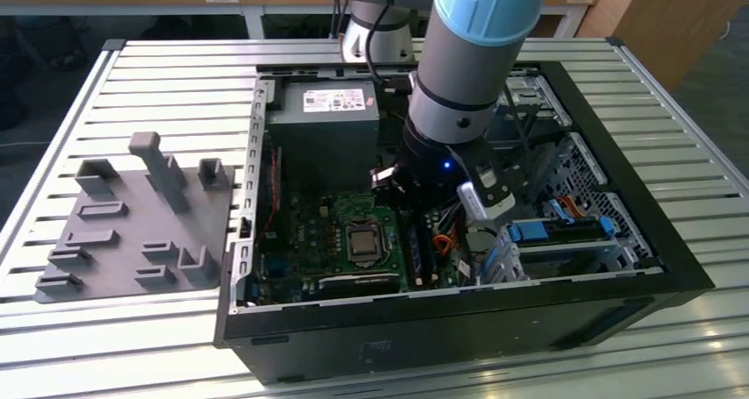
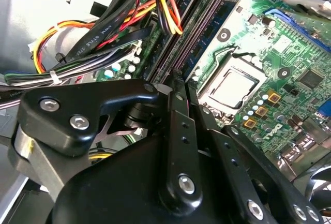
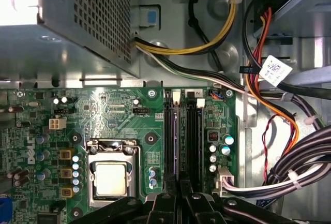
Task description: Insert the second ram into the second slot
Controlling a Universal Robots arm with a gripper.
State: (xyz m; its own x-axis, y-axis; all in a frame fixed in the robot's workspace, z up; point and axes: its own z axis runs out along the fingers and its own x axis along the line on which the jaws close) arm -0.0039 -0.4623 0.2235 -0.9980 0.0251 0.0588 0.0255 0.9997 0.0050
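I have the grey and pale-blue robot arm [image 1: 468,66] reaching down into the open black computer case [image 1: 655,267], which lies on its side on the slatted aluminium desk [image 1: 164,83]. On the exterior view's left, a grey plastic holder tray [image 1: 129,232] with upright pegs sits on the desk beside the case.

In both wrist views I see the black-fingered hand [image 3: 178,185] low over the green motherboard [image 3: 114,110], its tips about midway along the long dark memory slots. The second ram [image 3: 176,141], a thin dark blue-green board that I see edge-on, stands along a slot on the side of the bank nearer the square silver processor socket [image 3: 111,177]. Its near end is hidden behind the fingers [image 2: 182,125], which are drawn together with nothing held between them. I cannot tell whether the board is pushed fully home.

On the far side of the slots from the socket, a bundle of black, yellow, red and orange cables [image 3: 269,115] runs past. The perforated grey metal power supply box [image 3: 77,22] sits beyond the board's edge.
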